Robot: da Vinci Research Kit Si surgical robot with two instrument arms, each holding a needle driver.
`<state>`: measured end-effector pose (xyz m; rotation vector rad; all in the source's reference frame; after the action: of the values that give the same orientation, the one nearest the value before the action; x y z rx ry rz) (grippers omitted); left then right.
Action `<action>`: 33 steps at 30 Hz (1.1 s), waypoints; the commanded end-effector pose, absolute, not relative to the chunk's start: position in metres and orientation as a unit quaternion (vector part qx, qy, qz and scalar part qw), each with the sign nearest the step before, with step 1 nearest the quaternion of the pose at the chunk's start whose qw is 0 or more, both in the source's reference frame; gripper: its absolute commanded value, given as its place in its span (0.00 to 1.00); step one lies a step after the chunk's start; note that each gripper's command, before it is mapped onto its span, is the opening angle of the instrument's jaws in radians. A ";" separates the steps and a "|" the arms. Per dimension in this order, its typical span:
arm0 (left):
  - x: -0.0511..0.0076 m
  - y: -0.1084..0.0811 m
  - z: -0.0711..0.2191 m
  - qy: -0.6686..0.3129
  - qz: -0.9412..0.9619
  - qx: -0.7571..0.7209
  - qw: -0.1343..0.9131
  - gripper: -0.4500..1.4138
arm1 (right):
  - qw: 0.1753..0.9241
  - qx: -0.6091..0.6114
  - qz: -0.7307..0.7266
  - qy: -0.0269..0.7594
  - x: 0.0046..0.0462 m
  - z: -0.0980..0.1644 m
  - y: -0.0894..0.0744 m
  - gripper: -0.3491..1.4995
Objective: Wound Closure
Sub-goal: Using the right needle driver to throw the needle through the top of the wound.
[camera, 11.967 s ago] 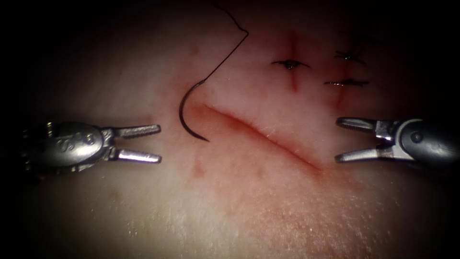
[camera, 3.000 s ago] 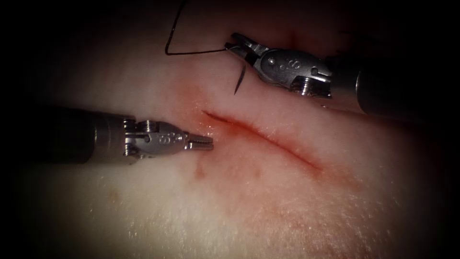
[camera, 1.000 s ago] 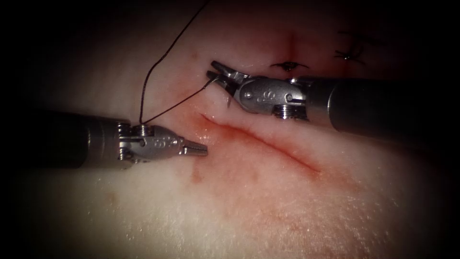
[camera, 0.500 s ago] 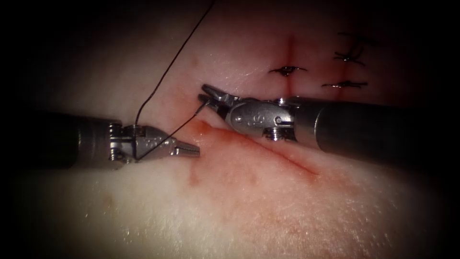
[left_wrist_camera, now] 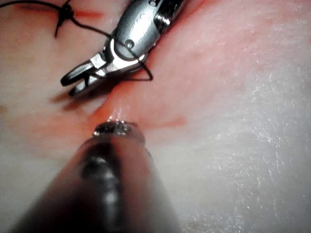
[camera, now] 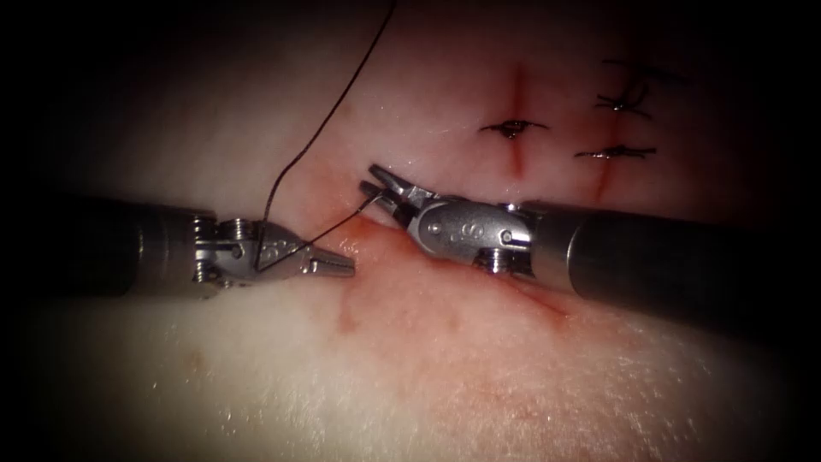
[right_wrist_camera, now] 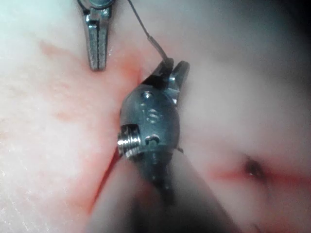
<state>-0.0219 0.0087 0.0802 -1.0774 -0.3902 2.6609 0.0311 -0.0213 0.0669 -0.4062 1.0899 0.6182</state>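
The right tool [camera: 369, 182] grips the needle [left_wrist_camera: 127, 69] at its thread end, jaws slightly parted around it, just above the left end of the cut [camera: 547, 299]; whether the needle's point is in the tissue [camera: 445, 376] I cannot tell; the left tool [camera: 338, 264], jaws closed and empty, lies just left of the cut; thread [camera: 321, 137] drapes across its wrist; red fluid [camera: 351, 316] stains the pale, glistening tissue below its tip; finished stitches [camera: 513, 127] sit beyond the right tool.

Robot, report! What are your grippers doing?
Right gripper holds needle near its thread end, by the cut's left end. Left gripper shut, thread draped over it.
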 end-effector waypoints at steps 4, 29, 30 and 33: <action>-0.0231 0.008 0.081 -0.131 0.912 -0.367 0.125 0.04 | 0.779 -0.193 0.310 0.509 0.0316 0.066 -0.019 0.00; -0.0233 0.007 0.082 -0.142 0.914 -0.358 0.123 0.03 | 0.667 -0.036 0.547 0.505 0.0299 0.065 -0.014 0.00; -0.0233 0.007 0.082 -0.143 0.914 -0.358 0.123 0.02 | 0.651 -0.010 0.566 0.505 0.0299 0.065 -0.013 0.00; -0.0232 0.007 0.082 -0.143 0.914 -0.358 0.123 0.02 | 0.639 0.014 0.584 0.501 0.0300 0.065 -0.014 0.00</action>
<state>-0.0227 0.0074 0.0818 -1.0442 -0.4157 2.6674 0.0288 -0.0142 0.0652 0.0594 1.1388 1.3542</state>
